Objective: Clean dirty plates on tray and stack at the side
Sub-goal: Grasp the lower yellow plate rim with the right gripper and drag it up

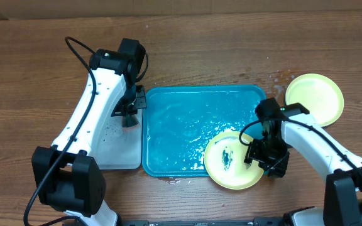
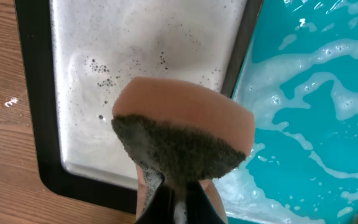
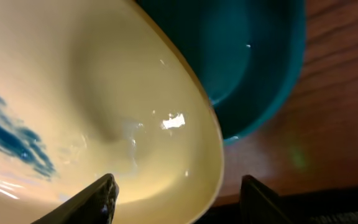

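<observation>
Where the tray (image 1: 187, 119) has its nine o'clock edge: left gripper (image 1: 129, 116) clamps sponge (image 2: 185, 124) (sudsy).
Right gripper (image 1: 258, 152): spread, straddling dirty plate (image 1: 228, 169) rim, between three and four o'clock.

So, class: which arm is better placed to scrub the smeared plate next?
Left, probably: its fingers hold the sponge beside the teal tray, while the right fingers are taken up bracketing the smeared plate's rim.
</observation>
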`<state>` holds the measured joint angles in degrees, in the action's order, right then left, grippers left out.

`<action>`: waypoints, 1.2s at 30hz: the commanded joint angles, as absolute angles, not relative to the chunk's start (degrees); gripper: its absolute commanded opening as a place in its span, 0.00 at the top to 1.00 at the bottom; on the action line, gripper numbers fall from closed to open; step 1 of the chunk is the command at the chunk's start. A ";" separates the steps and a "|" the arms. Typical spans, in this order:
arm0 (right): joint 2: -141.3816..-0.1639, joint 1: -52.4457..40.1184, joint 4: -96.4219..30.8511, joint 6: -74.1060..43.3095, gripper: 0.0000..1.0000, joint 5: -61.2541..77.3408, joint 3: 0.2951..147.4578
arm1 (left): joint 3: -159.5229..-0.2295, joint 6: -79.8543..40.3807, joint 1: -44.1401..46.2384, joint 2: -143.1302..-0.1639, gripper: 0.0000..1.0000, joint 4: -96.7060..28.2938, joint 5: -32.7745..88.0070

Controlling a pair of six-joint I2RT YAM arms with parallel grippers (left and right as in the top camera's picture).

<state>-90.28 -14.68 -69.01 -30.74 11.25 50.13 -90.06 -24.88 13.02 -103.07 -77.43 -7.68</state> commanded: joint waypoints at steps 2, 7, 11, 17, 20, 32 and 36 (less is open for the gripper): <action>-90.02 -14.90 -62.81 -31.79 0.47 13.13 47.33 | -90.08 -23.73 12.78 -102.37 0.96 -76.62 -7.42; -90.02 -14.90 -55.94 -33.50 0.60 12.67 46.26 | -90.08 -23.73 12.78 -102.37 0.96 -76.44 -7.42; -90.02 -14.90 -51.92 -33.50 0.89 12.51 46.22 | -90.08 -23.68 12.78 -102.37 0.96 -76.42 -7.42; -90.02 -14.90 -46.15 -33.23 0.96 11.62 46.22 | -90.08 -23.07 12.78 -102.45 0.96 -76.23 -7.44; -90.02 -14.90 -42.61 -32.80 0.96 11.64 46.22 | -90.06 -21.63 12.78 -102.94 0.96 -75.75 -7.75; -90.02 -14.90 -38.63 -32.58 0.96 11.64 46.22 | -80.01 -18.83 10.28 -109.80 0.96 -66.76 -12.62; -90.02 -14.87 -38.79 -31.99 0.96 11.66 46.22 | -76.36 -19.68 5.58 -110.04 0.96 -64.55 -10.83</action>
<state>-90.28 -14.72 -39.07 -32.91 12.43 46.37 -78.26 -19.70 9.41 -110.06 -65.25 -10.15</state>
